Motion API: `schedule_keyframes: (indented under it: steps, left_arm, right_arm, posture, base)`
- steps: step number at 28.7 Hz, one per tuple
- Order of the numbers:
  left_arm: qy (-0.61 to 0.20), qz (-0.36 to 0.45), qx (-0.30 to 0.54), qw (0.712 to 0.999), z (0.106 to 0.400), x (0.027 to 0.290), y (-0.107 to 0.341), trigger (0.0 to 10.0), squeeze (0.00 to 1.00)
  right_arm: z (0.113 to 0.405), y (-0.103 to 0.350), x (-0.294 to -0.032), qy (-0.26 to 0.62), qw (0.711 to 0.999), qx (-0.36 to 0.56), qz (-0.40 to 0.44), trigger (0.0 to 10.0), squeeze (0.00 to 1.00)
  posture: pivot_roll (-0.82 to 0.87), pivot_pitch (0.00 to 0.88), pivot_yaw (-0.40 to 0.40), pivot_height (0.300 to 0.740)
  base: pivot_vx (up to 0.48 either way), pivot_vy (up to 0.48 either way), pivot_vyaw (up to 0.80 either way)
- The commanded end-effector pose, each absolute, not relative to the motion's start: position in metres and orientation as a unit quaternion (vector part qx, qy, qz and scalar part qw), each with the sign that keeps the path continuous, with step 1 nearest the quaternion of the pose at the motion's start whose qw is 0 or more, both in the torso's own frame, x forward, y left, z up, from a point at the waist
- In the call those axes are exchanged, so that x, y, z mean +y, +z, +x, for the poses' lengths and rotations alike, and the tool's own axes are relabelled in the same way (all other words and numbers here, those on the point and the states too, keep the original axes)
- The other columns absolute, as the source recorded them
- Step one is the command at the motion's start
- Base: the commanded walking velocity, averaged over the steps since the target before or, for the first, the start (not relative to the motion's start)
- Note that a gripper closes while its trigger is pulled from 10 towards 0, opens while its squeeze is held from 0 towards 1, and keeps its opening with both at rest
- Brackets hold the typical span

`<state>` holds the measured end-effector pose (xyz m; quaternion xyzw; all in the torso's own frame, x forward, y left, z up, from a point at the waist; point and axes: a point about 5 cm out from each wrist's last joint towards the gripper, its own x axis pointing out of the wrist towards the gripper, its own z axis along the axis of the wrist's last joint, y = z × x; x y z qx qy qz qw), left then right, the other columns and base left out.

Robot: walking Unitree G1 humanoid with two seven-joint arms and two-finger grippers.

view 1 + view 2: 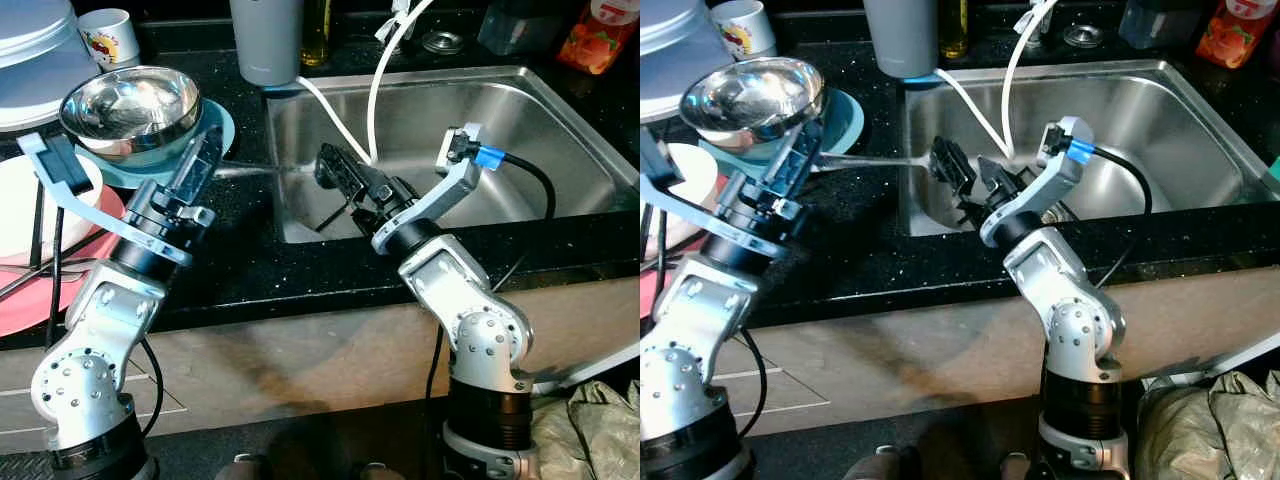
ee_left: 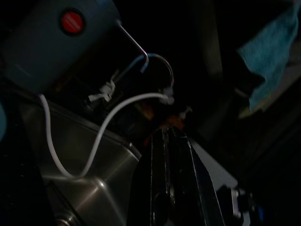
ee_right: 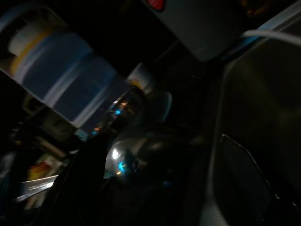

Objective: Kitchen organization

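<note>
Steel mixing bowl, shiny and round, sits upright on a pale blue plate on the black speckled tabletop, left of the sink. Likely the next thing to sort, though the task names no one thing. Judged light, rigid, slick; thin rolled rim is the sensible place to pinch, since the curved wall would slide out of two fingers. Plate under it looks hard and breakable, so lifting the bowl straight up seems safer than dragging.

Left claw is just beside the bowl's near right side, fingers pressed close together, the handle of a silvery ladle held between them; touching the bowl or not, can't tell. The thin silvery handle runs from near its tip across the tabletop toward the sink.

Right claw hangs over the sink's near left corner, fingers spread apart, a thin dark wire-like thing below it in the basin, not clearly gripped.

Sink is brushed stainless, rectangular with rounded corners. White tubes loop into it from the back edge. Grey cylindrical appliance stands behind the sink corner. White printed mug and stacked white plates sit far left; a pink plate lies near the front edge.
</note>
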<state>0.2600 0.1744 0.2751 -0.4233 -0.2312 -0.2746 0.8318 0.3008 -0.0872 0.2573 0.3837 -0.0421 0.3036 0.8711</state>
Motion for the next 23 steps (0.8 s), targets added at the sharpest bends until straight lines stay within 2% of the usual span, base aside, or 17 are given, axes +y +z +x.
schedule_keyframes:
  steps: [1,9,13,17,23]
  left_arm:
    - [-0.266,-0.439,-0.24,0.824,0.26,0.178,0.276,0.0,0.0]
    - [-0.252,-0.479,-0.244,0.805,0.263,0.181,0.279,0.0,0.0]
    - [-0.243,-0.508,-0.244,0.789,0.264,0.182,0.28,0.0,0.0]
    - [-0.248,-0.531,-0.226,0.778,0.263,0.178,0.276,0.0,0.0]
    - [-0.269,-0.529,-0.194,0.781,0.261,0.169,0.267,0.0,0.0]
  right_arm:
    - [0.295,0.269,-0.075,0.329,0.843,-0.054,0.423,10.0,0.0]
    - [0.294,0.27,-0.08,0.338,0.816,-0.034,0.468,10.0,0.0]
    - [0.291,0.271,-0.076,0.363,0.789,-0.019,0.496,10.0,0.0]
    - [0.291,0.269,-0.07,0.365,0.782,-0.002,0.506,10.0,0.0]
    - [0.293,0.269,-0.067,0.355,0.777,0.007,0.52,10.0,0.0]
  posture:
    - [0.01,0.181,0.012,0.74]
    - [0.01,0.185,0.013,0.74]
    - [0.01,0.185,0.014,0.74]
    - [0.01,0.185,0.015,0.74]
    - [0.01,0.186,0.019,0.74]
  base:
    - [0.0,0.0,0.0]
    - [0.0,0.0,0.0]
    - [0.0,0.0,0.0]
    - [0.0,0.0,0.0]
    - [0.0,0.0,0.0]
